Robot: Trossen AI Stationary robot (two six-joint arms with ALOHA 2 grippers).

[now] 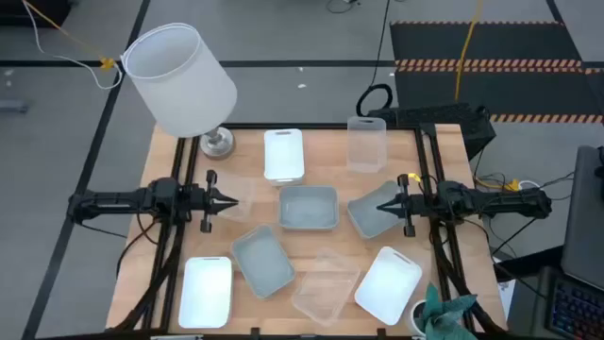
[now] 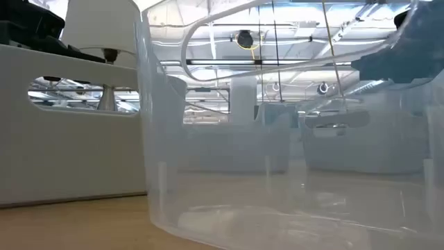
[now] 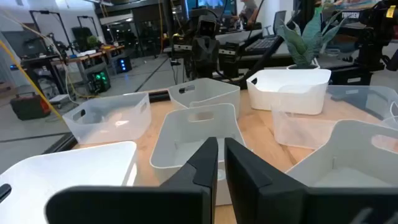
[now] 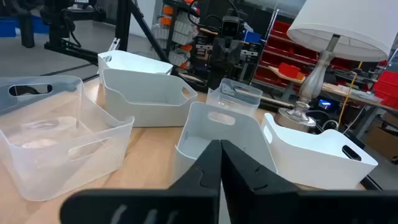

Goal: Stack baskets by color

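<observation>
High view: shallow rounded baskets (image 1: 308,207), white, grey-blue, clear, scattered unstacked.

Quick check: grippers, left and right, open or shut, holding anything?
Left gripper: nearly shut, holding nothing, at the table's left side.
Right gripper: shut, holding nothing, at the right side.

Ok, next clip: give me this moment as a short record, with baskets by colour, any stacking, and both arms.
white baskets: three; top centre, bottom left, bottom right
grey-blue baskets: three; centre, lower centre, right
clear baskets: at least three; top, bottom, left
stacked: none clearly
left gripper: jaws nearly shut, empty, beside the left clear basket
right gripper: jaws shut, empty, over the right grey-blue basket
lamp: top left
</observation>
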